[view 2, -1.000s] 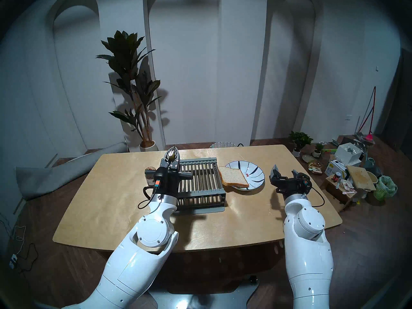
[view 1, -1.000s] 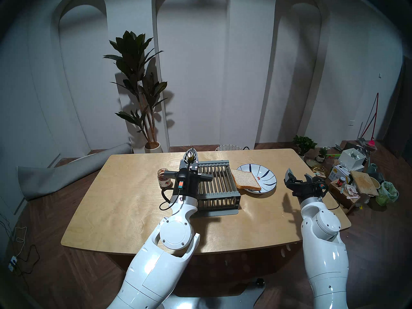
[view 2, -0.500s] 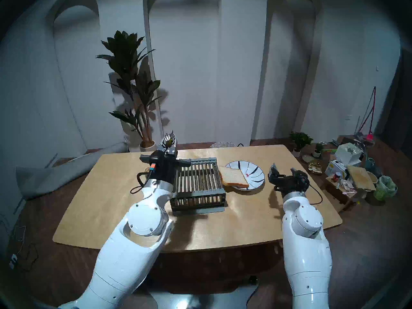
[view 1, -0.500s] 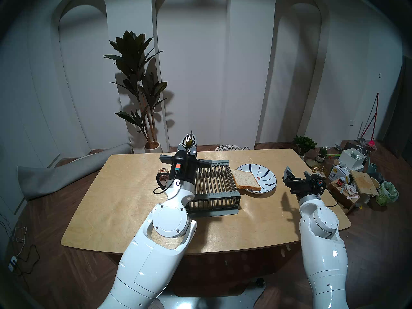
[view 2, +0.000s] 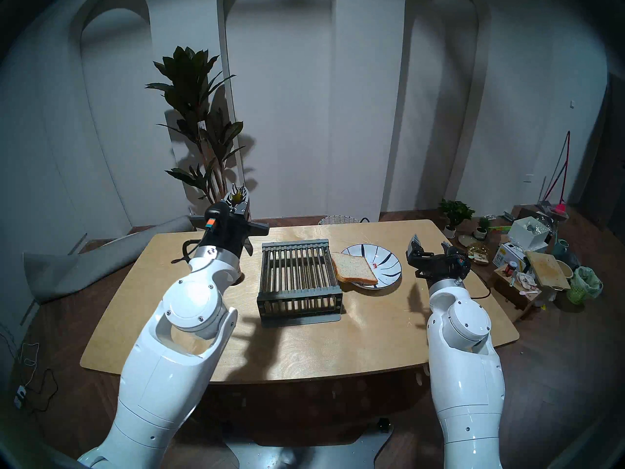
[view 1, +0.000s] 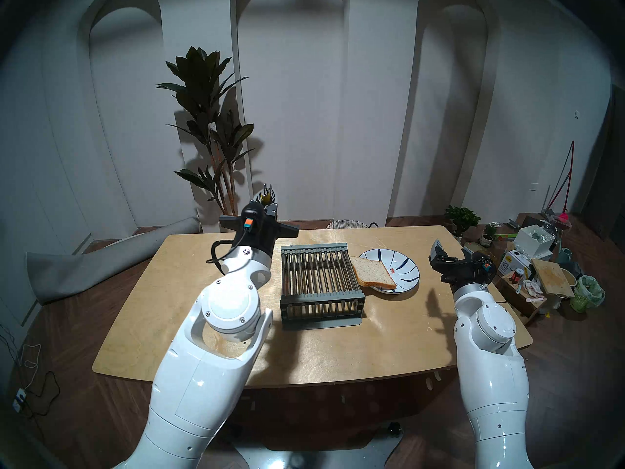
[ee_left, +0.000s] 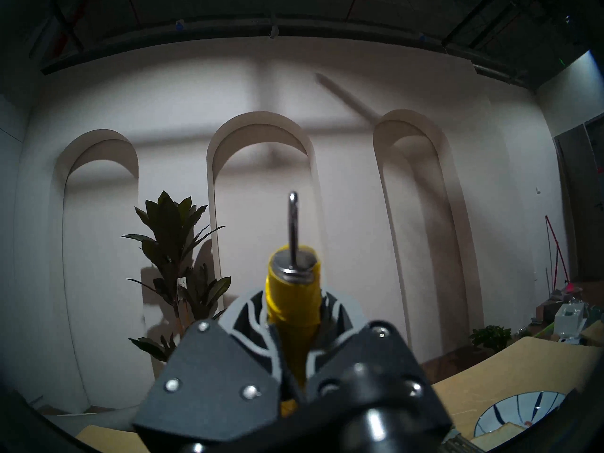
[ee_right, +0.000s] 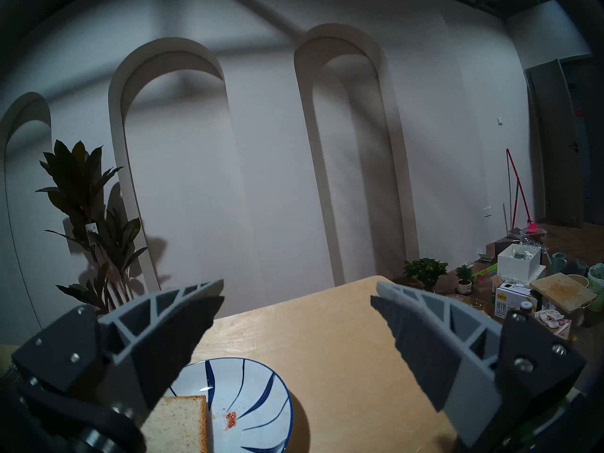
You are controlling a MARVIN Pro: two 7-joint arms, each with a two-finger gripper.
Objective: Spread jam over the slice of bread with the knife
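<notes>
The left jaws pinch the knife point(ee_left: 292, 298) by its yellow handle, blade pointing up. I think jam comes next (the jar hides behind that arm). The bread point(view 1: 373, 272) lies on the plate point(view 1: 407, 270), right of the rack point(view 1: 319, 280). The right jaws are spread wide, empty.

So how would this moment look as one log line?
left gripper: shut on yellow-handled knife, raised | right gripper: open | wholemeal bread slice: bare

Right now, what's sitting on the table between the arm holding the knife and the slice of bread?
The grey rack stands between them, its right edge close beside the slice of bread on the plate. Both head views show this; the left end effector grips the knife above the table.
</notes>
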